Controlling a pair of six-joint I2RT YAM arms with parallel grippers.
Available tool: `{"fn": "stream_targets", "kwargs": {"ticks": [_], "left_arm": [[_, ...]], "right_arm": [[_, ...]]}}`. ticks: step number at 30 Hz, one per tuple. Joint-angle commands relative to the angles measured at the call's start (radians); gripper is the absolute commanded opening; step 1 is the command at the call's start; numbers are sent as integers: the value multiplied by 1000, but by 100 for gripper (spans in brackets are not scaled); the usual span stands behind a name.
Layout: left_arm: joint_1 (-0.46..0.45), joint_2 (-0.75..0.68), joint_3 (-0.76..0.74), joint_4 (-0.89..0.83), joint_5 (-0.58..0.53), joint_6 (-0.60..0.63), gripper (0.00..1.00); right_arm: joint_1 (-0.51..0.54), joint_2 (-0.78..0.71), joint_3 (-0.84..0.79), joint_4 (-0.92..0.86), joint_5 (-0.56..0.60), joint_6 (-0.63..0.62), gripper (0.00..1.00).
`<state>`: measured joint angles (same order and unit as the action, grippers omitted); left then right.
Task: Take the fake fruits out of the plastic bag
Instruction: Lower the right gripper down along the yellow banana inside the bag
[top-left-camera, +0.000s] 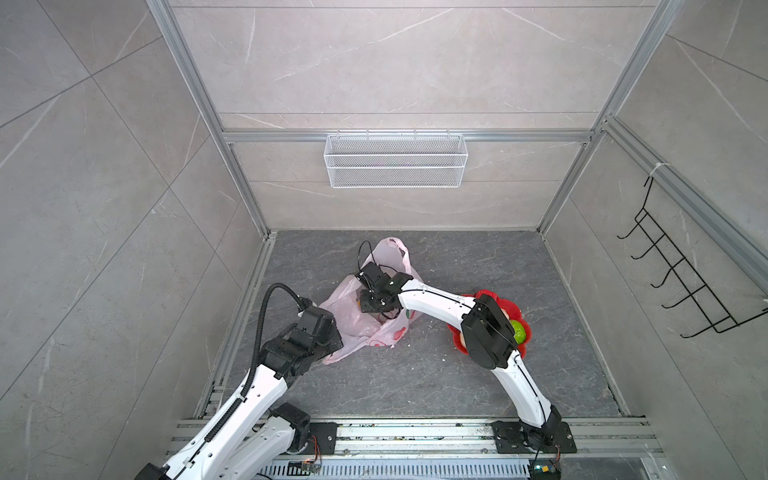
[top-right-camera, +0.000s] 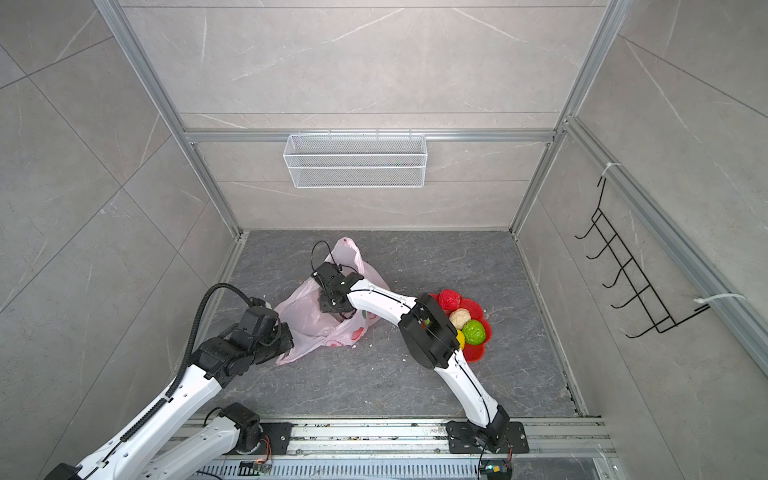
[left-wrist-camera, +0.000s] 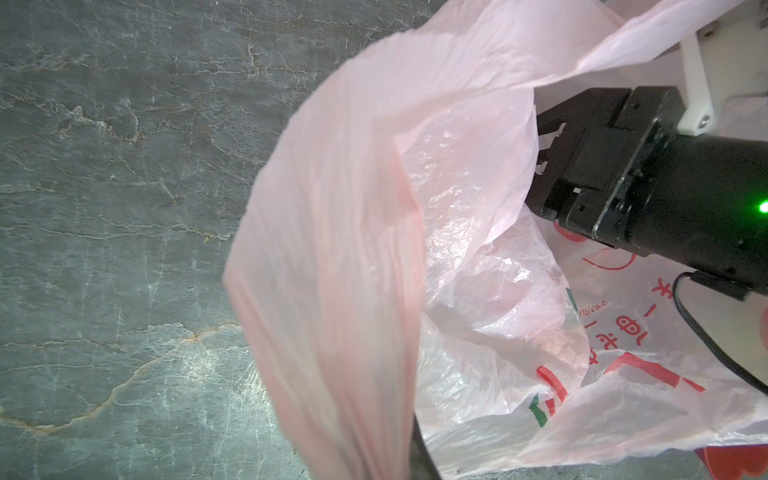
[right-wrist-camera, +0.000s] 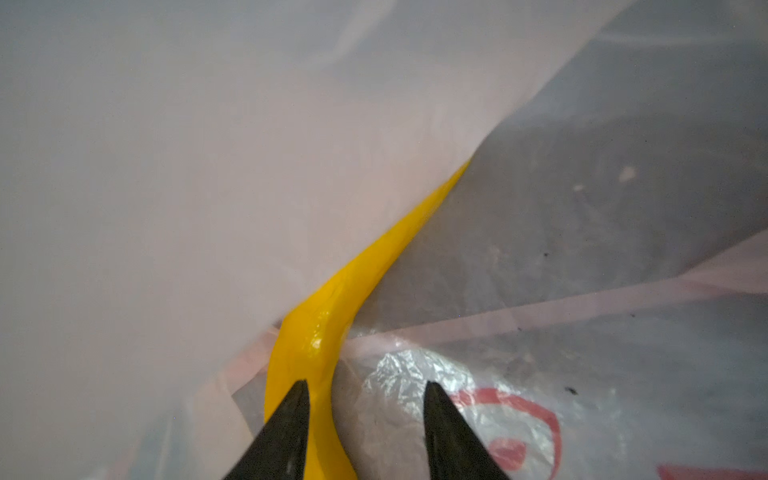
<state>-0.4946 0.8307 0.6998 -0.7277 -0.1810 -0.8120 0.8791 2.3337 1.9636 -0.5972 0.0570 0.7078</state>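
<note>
Plastic bag (top-left-camera: 368, 328): crumpled on the grey floor (top-left-camera: 457, 374), toward 9 o'clock from the floor's centre in both top views, its mouth lifted at the 7 o'clock edge. The thin film sags over the opening and could snag a finger and be dragged out with the fruit.
Red dish (top-right-camera: 478, 354): at 3 o'clock from the bag, well apart. It holds the red ball (top-right-camera: 450, 300), cream ball (top-right-camera: 460, 318), green ball (top-right-camera: 474, 331) and yellow ball (top-right-camera: 460, 338). It is crowded, so a long piece set on top could roll off.
Left gripper (top-left-camera: 333, 341): pressed together on the bag's rim. If the slick film slips, the mouth collapses onto the reaching tool.
Right gripper (right-wrist-camera: 365, 384): inside the bag, jaws spread, with film and part of the banana between them. One of its fingers (right-wrist-camera: 286, 432) overlaps the banana (right-wrist-camera: 332, 316) rather than straddling it, so closing now would likely miss it or pinch plastic.
Banana: inside the bag, half under a fold, and I judge it the last fruit left. Glossy and curved, it may squirt out of a grip.
</note>
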Motion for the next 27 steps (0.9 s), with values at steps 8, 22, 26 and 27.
{"fn": "stream_targets", "kwargs": {"ticks": [8, 22, 26, 27], "left_arm": [[1, 6, -30, 45, 8, -10, 0], [11, 56, 18, 33, -4, 39, 11], [91, 87, 63, 33, 41, 97, 45], [115, 88, 72, 41, 63, 108, 50]], "right_arm": [[0, 42, 37, 53, -101, 9, 59], [3, 109, 121, 25, -141, -5, 59], [3, 99, 110, 22, -141, -13, 59], [3, 96, 106, 25, -141, -15, 59]]}}
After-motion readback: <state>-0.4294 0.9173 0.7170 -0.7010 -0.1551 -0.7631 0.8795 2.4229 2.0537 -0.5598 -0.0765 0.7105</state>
